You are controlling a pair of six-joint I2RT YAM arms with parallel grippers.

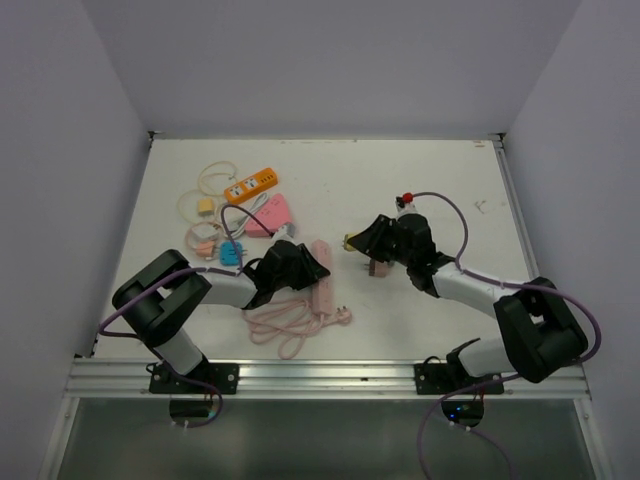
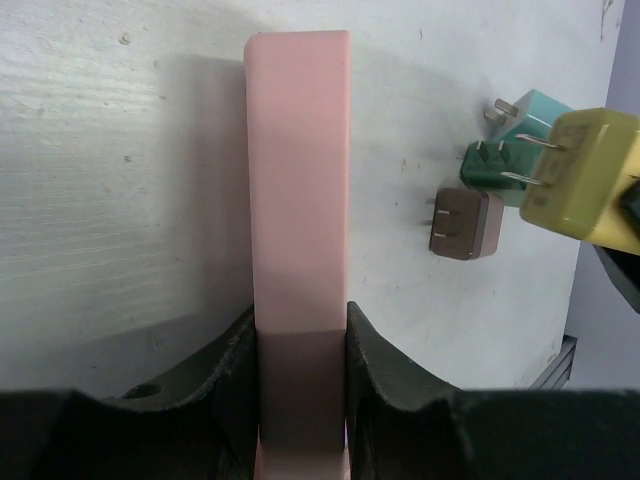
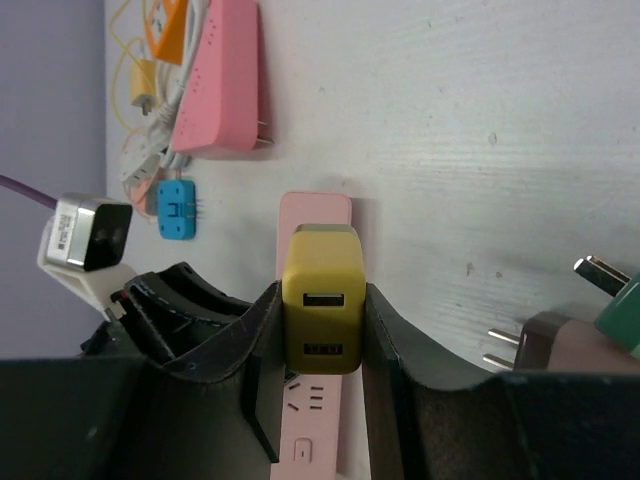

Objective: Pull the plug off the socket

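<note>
Left gripper (image 2: 300, 335): you have it pressed onto both long sides of the pink power strip (image 2: 298, 170), which lies flat on the table (image 2: 110, 150).
Right gripper (image 3: 322, 300): you have it pinched on the yellow plug (image 3: 322, 262), one pad on each flank, with the plug's USB port facing your wrist camera.
Yellow plug: it is out of the socket. In your left wrist view its two prongs are bare and point toward the strip, with white table showing between them and the strip.
Pink power strip: it lies between your two arms. Socket holes show on its top face below the plug in your right wrist view. Its pink cord (image 1: 285, 325) lies looped near the left arm's base.
Loose adapters: a brown adapter (image 2: 465, 220), a dark green adapter (image 2: 490, 165) and a teal adapter (image 2: 535, 110) lie close together just beside your right gripper, apart from the strip.
Far left clutter: an orange power strip (image 1: 250, 185), a pink wedge-shaped block (image 3: 220, 80) and a small blue adapter (image 3: 175, 210) sit among tangled cables, well apart from your plug.
</note>
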